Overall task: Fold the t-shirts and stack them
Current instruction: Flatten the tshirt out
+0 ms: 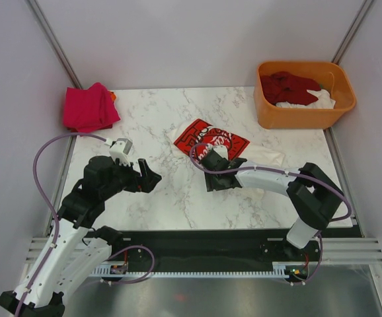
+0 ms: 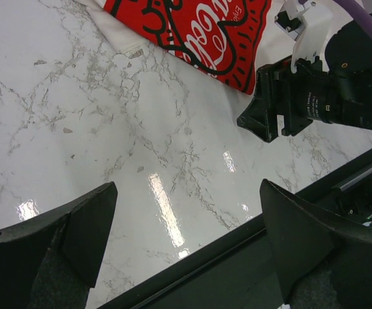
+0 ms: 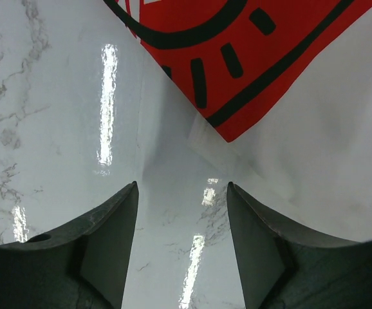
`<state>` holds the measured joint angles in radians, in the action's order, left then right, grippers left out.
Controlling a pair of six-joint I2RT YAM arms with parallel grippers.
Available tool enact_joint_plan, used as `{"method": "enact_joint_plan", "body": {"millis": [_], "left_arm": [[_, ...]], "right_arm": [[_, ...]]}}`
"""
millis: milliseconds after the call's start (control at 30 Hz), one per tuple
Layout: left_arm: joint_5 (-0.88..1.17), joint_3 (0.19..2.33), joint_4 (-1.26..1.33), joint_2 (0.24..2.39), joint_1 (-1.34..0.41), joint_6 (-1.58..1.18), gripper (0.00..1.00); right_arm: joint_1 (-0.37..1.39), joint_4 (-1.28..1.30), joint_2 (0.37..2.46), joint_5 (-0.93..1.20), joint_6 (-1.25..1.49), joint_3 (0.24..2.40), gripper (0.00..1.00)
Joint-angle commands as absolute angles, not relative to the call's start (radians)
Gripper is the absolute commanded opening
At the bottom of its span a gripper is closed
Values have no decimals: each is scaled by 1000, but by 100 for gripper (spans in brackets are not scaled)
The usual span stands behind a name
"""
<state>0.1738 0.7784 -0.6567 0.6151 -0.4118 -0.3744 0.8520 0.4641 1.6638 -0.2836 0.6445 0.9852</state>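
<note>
black fingers of the right pincer (image 3: pixel 182 188) fill the bottom of the right wrist view. they stand apart with only bare marble counter (image 3: pixel 44 96) between them, nothing pinched. just ahead of the tips lies the near edge of the white t-shirt (image 3: pixel 315 148), its red print with black lines running up out of the picture. from above, that shirt sits crumpled mid-counter, a little right of centre. the right pincer is low at its near-left edge, touching or just short of it, i can't tell which. over on the left, the left pincer (image 2: pixel 187 187) hangs spread wide above bare counter, apart from the cloth, holding nothing. the pink-red t-shirt (image 1: pixel 88 109) rests in a folded heap at the far left corner. the dark red t-shirt (image 1: pixel 290 86) and a second white t-shirt (image 1: pixel 316 102) lie in the orange tub (image 1: pixel 303 117) at far right. my read: one shirt looks done, the printed white one is the shirt in hand, and we're right at its start, the grab to spread it flat. next move, i'd say, calls for the right fingers to get onto that thin hem and pinch a single layer. the left arm would then reach in for the opposite edge so the pair can pull the shirt out flat.
</note>
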Motion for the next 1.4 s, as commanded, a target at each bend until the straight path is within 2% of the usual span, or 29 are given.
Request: {"method": "enact_joint_plan", "body": {"millis": [0,700,833,933,1000,1133,1367], "left_arm": [[167,785,-644,614,-408,-394,100],[164,785,-644,614,-408,-394,100],[163,782,-644,614,-408,-396,100],[161,782,-647,614,-408,-396,100],[160,782,-646,615,-408,-396,100],[160,782,-646,621,-408,-397,100],[160,782,-647,630,-408,-397,100]], "right_arm": [[856,436,1684,-350,609,1046,64],[847,384,1796,-377,584,1040,54],[845,351,1807,-348,581,1008,45],[842,330,1804,-333,583,970,33],[839,318,1801,-330,583,942,30],[819,319,1779,-353,588,911,34],[807,360,1749,-387,558,940,35]]}}
